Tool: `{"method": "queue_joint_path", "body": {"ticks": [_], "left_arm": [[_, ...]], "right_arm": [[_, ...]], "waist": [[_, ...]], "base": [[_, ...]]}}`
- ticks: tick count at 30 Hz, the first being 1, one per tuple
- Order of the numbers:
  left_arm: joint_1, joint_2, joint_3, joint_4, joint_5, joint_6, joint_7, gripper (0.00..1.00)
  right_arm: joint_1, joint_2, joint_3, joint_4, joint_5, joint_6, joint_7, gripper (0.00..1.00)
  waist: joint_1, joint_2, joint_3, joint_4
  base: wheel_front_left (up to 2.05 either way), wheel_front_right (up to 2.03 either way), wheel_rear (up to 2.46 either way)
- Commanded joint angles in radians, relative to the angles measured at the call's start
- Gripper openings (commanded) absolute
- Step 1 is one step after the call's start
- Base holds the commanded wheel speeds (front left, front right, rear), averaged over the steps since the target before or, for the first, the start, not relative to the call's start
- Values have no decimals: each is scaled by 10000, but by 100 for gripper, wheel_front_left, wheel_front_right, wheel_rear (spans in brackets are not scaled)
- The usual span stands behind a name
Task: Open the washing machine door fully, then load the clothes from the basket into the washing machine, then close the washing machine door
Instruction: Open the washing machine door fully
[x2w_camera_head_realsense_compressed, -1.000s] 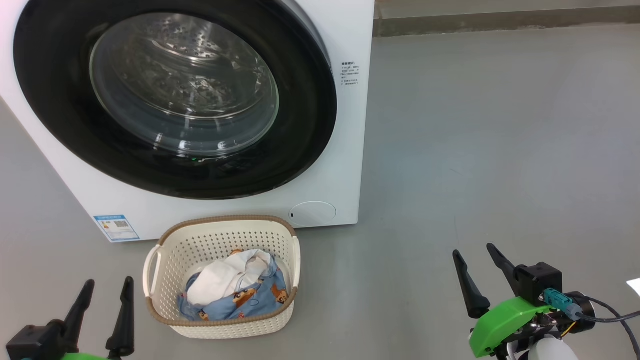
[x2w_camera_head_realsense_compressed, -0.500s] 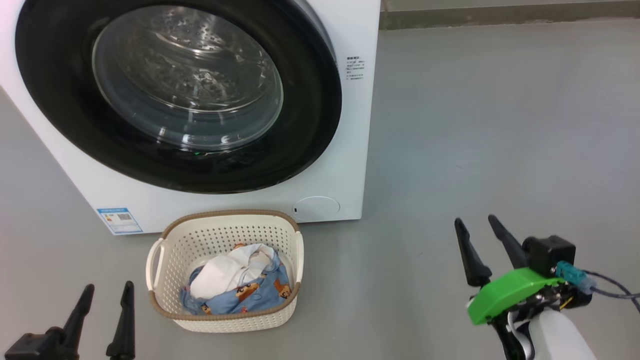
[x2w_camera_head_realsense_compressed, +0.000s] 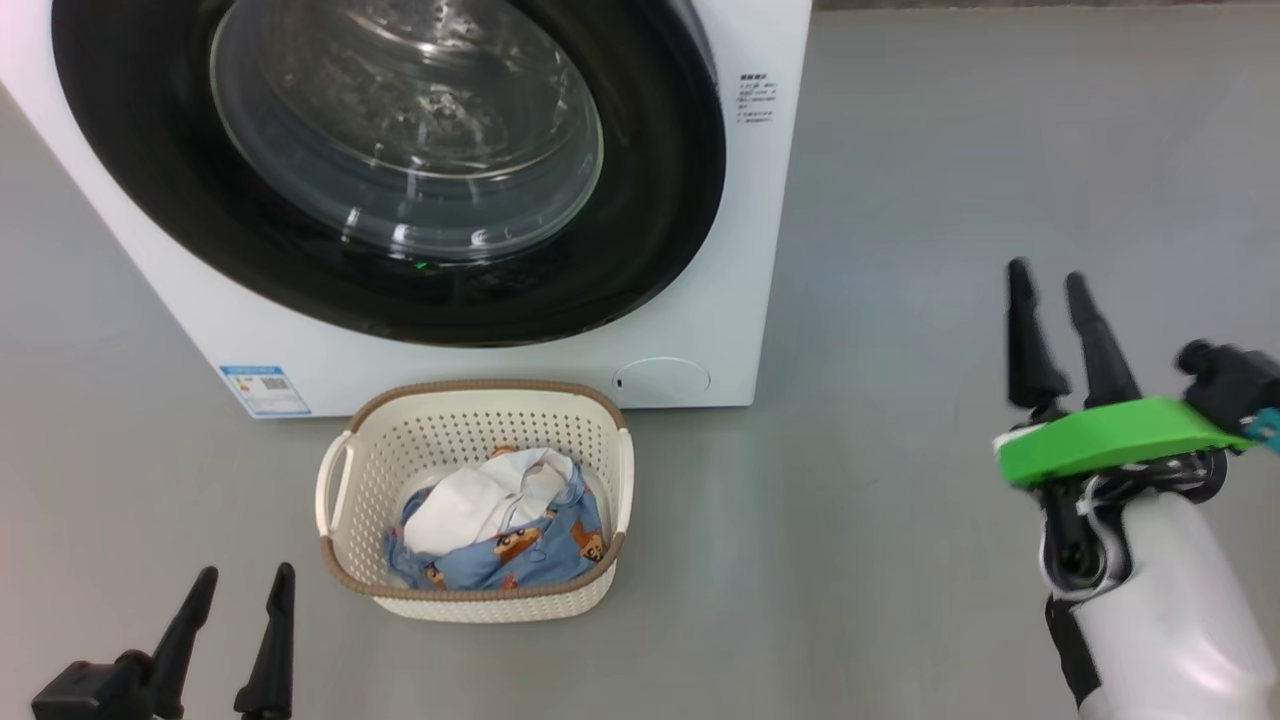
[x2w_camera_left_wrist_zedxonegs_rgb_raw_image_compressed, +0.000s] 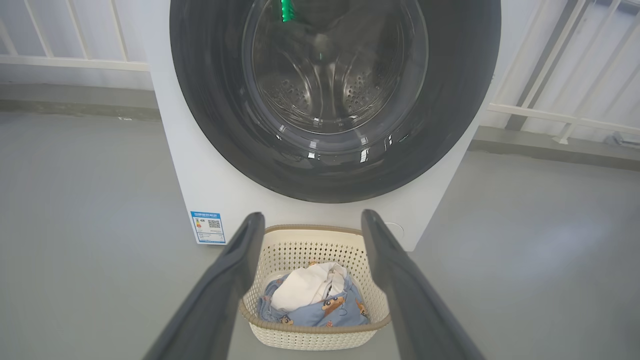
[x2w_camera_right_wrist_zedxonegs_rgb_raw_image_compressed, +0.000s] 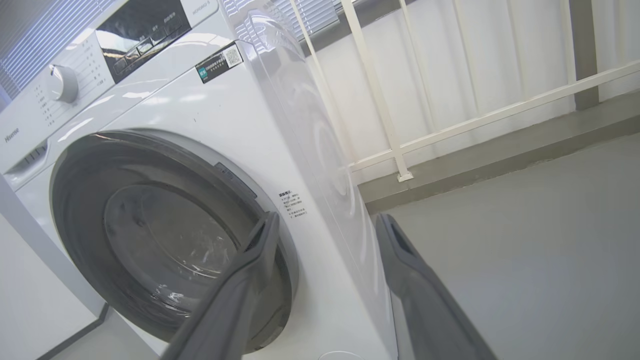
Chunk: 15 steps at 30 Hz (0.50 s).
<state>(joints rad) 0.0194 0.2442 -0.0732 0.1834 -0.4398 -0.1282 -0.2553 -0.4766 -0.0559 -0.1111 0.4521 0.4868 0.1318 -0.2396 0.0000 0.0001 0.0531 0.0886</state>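
The white washing machine (x2w_camera_head_realsense_compressed: 740, 300) stands at the upper left of the head view, its round black-rimmed door (x2w_camera_head_realsense_compressed: 650, 230) lying flat against the front. In front of it on the floor sits the cream basket (x2w_camera_head_realsense_compressed: 470, 440), holding the clothes (x2w_camera_head_realsense_compressed: 500, 520), blue bear-print fabric under a white garment. My left gripper (x2w_camera_head_realsense_compressed: 245, 585) is open at the lower left, beside the basket and apart from it. My right gripper (x2w_camera_head_realsense_compressed: 1048, 272) is open and raised over bare floor to the right of the machine. The left wrist view faces the door (x2w_camera_left_wrist_zedxonegs_rgb_raw_image_compressed: 450, 125) and basket (x2w_camera_left_wrist_zedxonegs_rgb_raw_image_compressed: 300, 335); the right wrist view shows the door (x2w_camera_right_wrist_zedxonegs_rgb_raw_image_compressed: 75, 210) from the side.
Grey floor (x2w_camera_head_realsense_compressed: 950, 180) stretches to the right of the machine. A white railing (x2w_camera_right_wrist_zedxonegs_rgb_raw_image_compressed: 450, 125) and a low kerb run behind it. A blue label (x2w_camera_head_realsense_compressed: 262, 388) sits at the machine's lower left corner, and a round flap (x2w_camera_head_realsense_compressed: 660, 380) at its lower right.
My right gripper has risen and moved forward, still open. The head camera has shifted, so machine and basket sit slightly further right. The left gripper holds its place.
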Motion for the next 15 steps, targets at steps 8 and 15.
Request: {"method": "queue_joint_path", "body": {"ticks": [8,15], "left_arm": [[-680,507,122,-357,-318,-25,-65,100],[-1021,642,-160,-519,-504,-25,-65,100]], "right_arm": [[-1416,57,-84,-115,3583,-11,82,0],[-2317,57,-532,31,6067,-11,656,0]], "waist": [[0,-1,709,407],[0,-1,1236,653]], "base": [[0,0,0],[0,0,0]]}}
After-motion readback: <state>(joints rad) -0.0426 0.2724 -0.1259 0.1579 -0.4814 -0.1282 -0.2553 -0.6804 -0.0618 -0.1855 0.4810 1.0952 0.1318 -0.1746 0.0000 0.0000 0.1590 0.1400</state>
